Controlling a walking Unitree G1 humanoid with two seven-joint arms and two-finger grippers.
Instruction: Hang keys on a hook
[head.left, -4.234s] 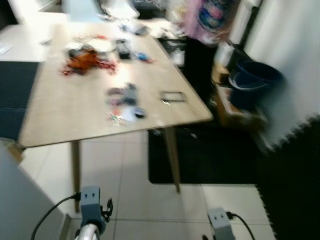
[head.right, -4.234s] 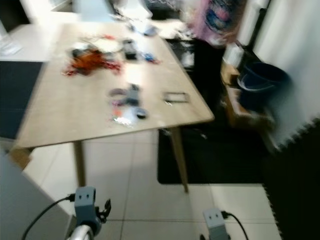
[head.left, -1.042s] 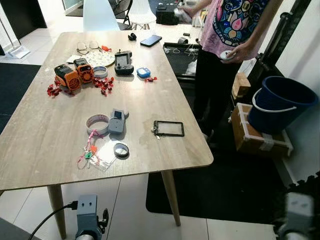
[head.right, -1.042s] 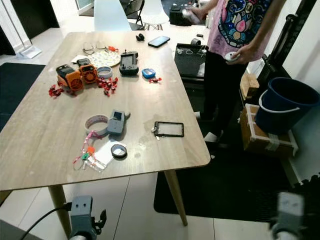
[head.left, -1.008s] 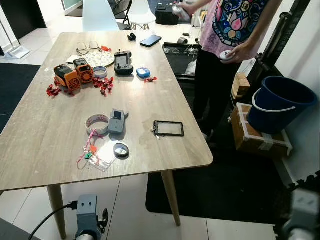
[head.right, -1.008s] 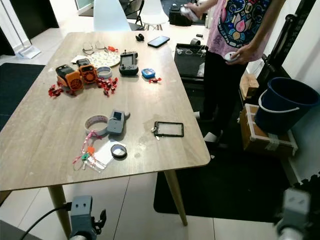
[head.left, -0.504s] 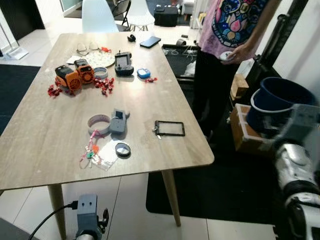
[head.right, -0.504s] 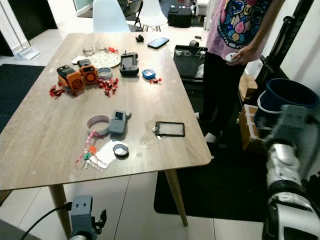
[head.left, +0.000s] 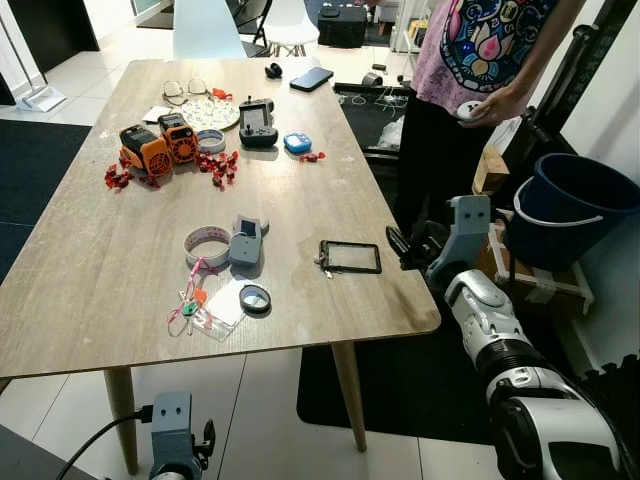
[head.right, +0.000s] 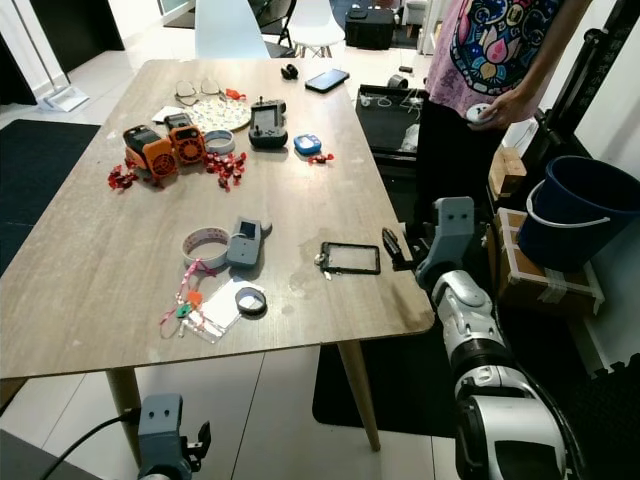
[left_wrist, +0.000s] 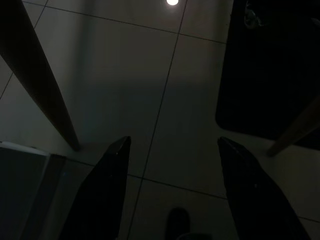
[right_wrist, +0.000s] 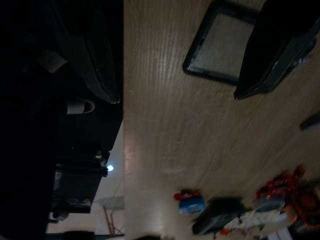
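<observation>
The keys (head.left: 190, 305), a small bunch with pink, orange and green tags, lie flat on the wooden table (head.left: 90, 270) near its front edge. Their long axis runs from the near edge toward the far side, with a pink cord leading up to a roll of tape (head.left: 207, 245). They sit partly on a clear card sleeve (head.left: 222, 308), just beside a small round black disc (head.left: 255, 298). A grey handheld device (head.left: 246, 242) lies touching the tape roll.

The right gripper (head.left: 402, 245) is raised at the table's right edge, level with a black-framed rectangle (head.left: 351, 257) and near it, well apart from the keys. In the right wrist view its two fingers (right_wrist: 280, 45) stand wide apart with nothing between them; one hangs over the wood beside the black frame, the other over the dark floor past the table edge. Half a second ago this arm was farther right, in front of the blue bucket (head.left: 570, 205); it has come in toward the table.

The left gripper (left_wrist: 172, 195) hangs low in front of the table's near edge, its fingers apart and empty above the tiled floor (left_wrist: 150, 100), next to a table leg (left_wrist: 35, 75). It has stayed there.

A person (head.left: 470, 60) stands at the table's far right side, holding a small white object.
</observation>
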